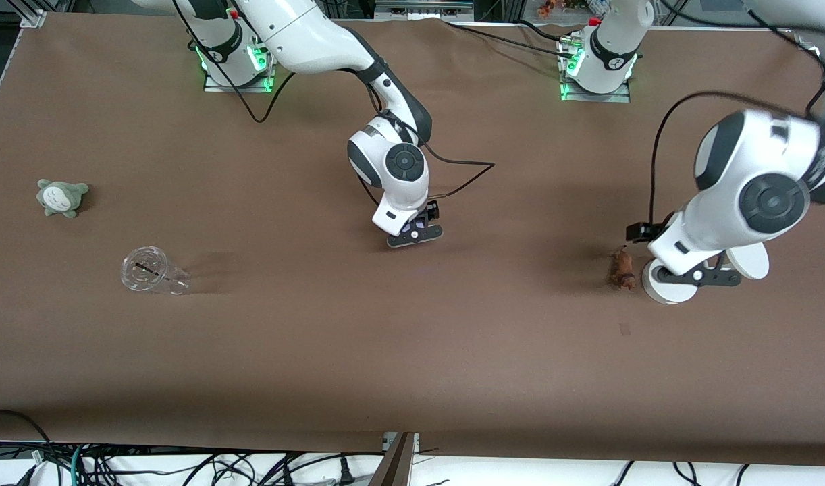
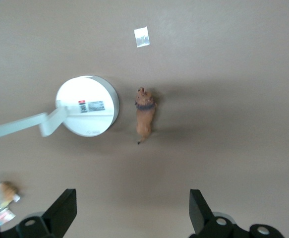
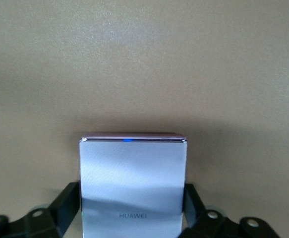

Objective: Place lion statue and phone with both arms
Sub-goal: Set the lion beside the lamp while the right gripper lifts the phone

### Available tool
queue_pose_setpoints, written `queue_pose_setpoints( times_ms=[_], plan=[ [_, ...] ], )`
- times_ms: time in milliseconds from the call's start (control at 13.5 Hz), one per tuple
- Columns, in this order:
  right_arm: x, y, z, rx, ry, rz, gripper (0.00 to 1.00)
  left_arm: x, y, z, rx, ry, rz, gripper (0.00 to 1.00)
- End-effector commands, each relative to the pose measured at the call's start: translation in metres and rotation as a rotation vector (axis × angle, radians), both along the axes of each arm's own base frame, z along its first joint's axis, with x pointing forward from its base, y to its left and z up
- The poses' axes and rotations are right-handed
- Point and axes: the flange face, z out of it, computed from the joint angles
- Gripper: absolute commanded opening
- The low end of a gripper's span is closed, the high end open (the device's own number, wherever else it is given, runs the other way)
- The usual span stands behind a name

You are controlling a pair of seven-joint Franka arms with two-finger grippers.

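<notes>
The lion statue (image 1: 620, 268), a tiny reddish-brown figurine, lies on the brown cloth beside the round base of a white stand (image 1: 662, 287). The left wrist view shows the lion statue (image 2: 144, 116) next to that stand (image 2: 87, 105). My left gripper (image 1: 696, 273) hovers over the stand and the cloth by the lion statue. This left gripper (image 2: 132, 208) is open and holds nothing. At the middle of the table my right gripper (image 1: 416, 229) is closing on the phone (image 1: 422, 217). The pale lavender phone (image 3: 133, 173) lies flat between the right gripper (image 3: 133, 203) fingers.
A grey-green plush toy (image 1: 61, 197) and a clear plastic cup (image 1: 152, 271) on its side lie toward the right arm's end. A small pale tag (image 2: 142, 36) lies on the cloth near the lion statue. Cables run along the table's nearest edge.
</notes>
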Motion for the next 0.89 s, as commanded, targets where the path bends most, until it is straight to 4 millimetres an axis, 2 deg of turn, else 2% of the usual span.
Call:
queue_pose_setpoints(
  times_ms=[0, 74, 222, 444, 519, 667, 815],
  plan=[
    [0.002, 0.006, -0.001, 0.013, -0.027, 0.007, 0.63, 0.002, 0.008, 0.079, -0.045, 0.006, 0.0, 1.0],
    [0.003, 0.005, 0.0, 0.016, -0.031, 0.002, 0.55, -0.001, 0.006, 0.089, -0.046, 0.015, -0.007, 1.0],
    [0.012, -0.001, 0.011, 0.016, -0.042, 0.004, 0.54, -0.015, 0.002, 0.129, -0.073, -0.034, -0.001, 1.0],
    [0.034, -0.019, 0.027, 0.01, -0.074, -0.029, 0.54, -0.017, 0.004, 0.153, -0.1, -0.076, 0.022, 1.0],
    [0.045, -0.03, 0.031, -0.001, -0.091, -0.042, 0.54, -0.016, 0.006, 0.159, -0.098, -0.089, 0.026, 1.0],
    [0.073, -0.06, 0.043, -0.026, -0.127, -0.092, 0.54, -0.013, 0.011, 0.15, -0.099, -0.087, 0.029, 1.0],
    [0.103, -0.101, 0.056, -0.073, -0.159, -0.153, 0.54, -0.026, 0.013, 0.15, -0.047, -0.103, 0.049, 1.0]
  ],
)
